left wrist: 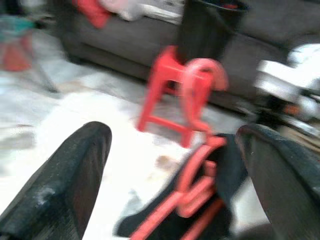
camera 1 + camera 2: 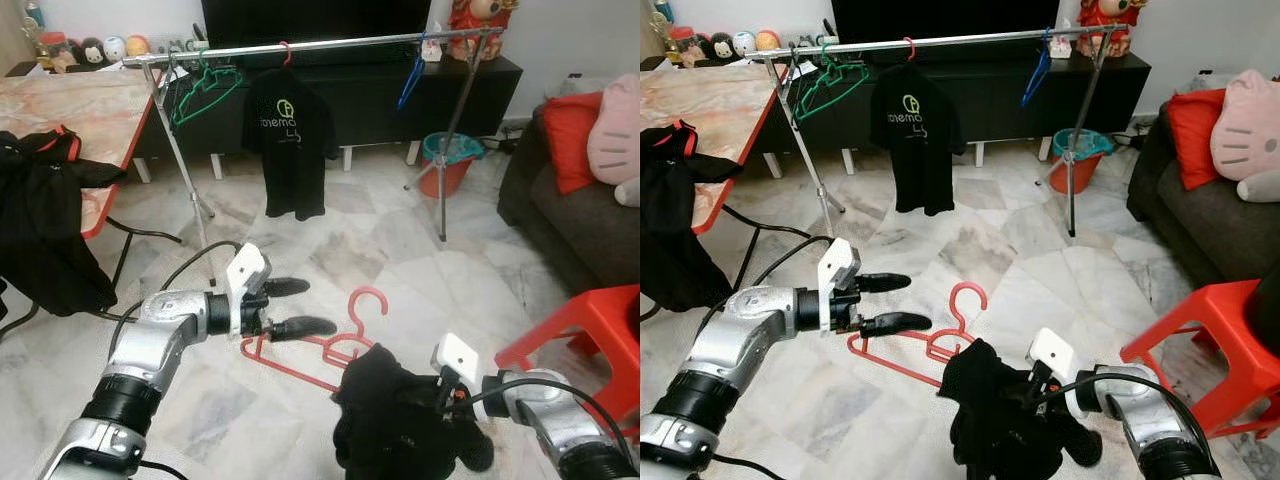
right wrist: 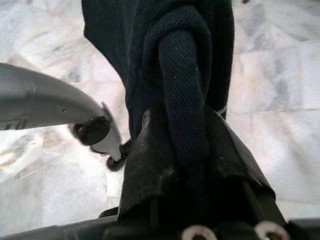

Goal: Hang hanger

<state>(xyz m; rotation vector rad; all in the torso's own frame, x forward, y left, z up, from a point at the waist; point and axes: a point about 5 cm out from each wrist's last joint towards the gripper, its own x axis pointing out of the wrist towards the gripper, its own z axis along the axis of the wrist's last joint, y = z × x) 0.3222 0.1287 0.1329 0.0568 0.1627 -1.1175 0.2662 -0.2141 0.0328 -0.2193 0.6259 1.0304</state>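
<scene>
A red hanger (image 2: pixel 352 312) lies low over the marble floor between my arms, hook up, and one end disappears into a black garment (image 2: pixel 395 415). My right gripper (image 2: pixel 1042 392) is shut on that garment, and bunched fabric (image 3: pixel 182 100) fills the space between its fingers. My left gripper (image 2: pixel 292 307) is open just left of the hanger's bar, with its fingers (image 1: pixel 70 170) spread and the hanger (image 1: pixel 197 165) ahead of them, untouched. The clothes rail (image 2: pixel 330 43) stands across the room at the back.
On the rail hang a black T-shirt (image 2: pixel 290 140), a green hanger (image 2: pixel 205 92) and a blue hanger (image 2: pixel 412 80). A red stool (image 2: pixel 590 325) and a dark sofa (image 2: pixel 575 225) are on the right. A table (image 2: pixel 80 105) with dark clothes (image 2: pixel 45 235) stands on the left, and cables cross the floor.
</scene>
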